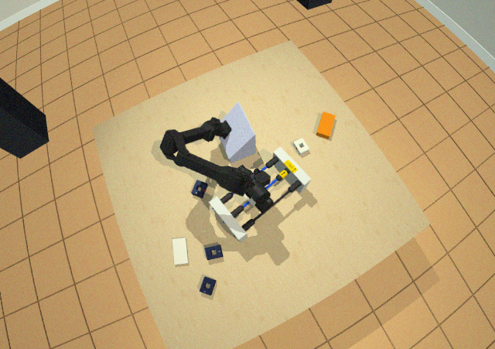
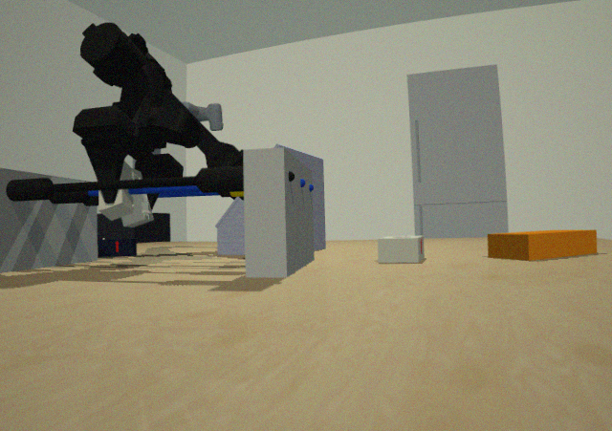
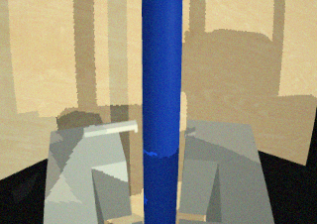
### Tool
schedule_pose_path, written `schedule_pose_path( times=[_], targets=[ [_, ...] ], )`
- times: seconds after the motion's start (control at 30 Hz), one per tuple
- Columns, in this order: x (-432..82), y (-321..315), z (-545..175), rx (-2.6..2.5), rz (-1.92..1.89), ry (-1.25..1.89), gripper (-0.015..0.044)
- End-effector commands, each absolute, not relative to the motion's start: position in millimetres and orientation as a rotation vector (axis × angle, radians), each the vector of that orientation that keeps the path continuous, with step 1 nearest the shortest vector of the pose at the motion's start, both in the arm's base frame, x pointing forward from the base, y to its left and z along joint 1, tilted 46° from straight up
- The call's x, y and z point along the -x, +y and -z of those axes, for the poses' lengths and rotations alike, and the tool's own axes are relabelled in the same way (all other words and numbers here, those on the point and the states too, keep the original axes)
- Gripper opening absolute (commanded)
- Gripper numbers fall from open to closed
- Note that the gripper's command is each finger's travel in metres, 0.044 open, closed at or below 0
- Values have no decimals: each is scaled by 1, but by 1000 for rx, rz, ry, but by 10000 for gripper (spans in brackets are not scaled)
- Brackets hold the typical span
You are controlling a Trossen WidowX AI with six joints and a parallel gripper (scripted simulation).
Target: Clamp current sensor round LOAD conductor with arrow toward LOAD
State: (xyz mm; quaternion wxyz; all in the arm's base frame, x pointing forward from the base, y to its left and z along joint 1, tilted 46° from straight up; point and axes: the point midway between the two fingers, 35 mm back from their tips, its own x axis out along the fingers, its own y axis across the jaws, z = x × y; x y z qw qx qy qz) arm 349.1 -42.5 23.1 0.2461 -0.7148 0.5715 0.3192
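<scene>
My gripper [image 2: 132, 200] [image 3: 153, 167] is shut on the pale grey split-core sensor [image 2: 137, 215] [image 3: 74, 171]. The sensor's two halves stand apart, one on each side of the middle blue conductor [image 1: 274, 183] [image 3: 161, 75], with a gap between each half and the conductor in the wrist view. The conductor runs between two white end blocks and carries a yellow arrow tag [image 1: 283, 173]. The yellow LOAD marker [image 1: 290, 165] is on the right-hand end block [image 1: 302, 178] [image 2: 264, 219]. The arm hides most of the sensor in the top view. Its arrow is not visible.
Another blue conductor [image 1: 264, 168] and a black one [image 1: 279, 197] run alongside. A lavender wedge [image 1: 239, 133] stands behind. A white ring block [image 1: 304, 151] [image 2: 395, 249] and an orange block [image 1: 326, 124] [image 2: 558, 246] lie right; several navy ring blocks and a white slab [image 1: 179, 251] lie left.
</scene>
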Motion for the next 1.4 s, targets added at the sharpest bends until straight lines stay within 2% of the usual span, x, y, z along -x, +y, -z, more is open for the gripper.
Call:
schedule_pose_path(
  times=[0.0,1.37],
  targets=[
    [-352,-44,-32,1969,-836,1552,0],
    [-349,-43,-23,1950,-871,1559,0]
  ],
)
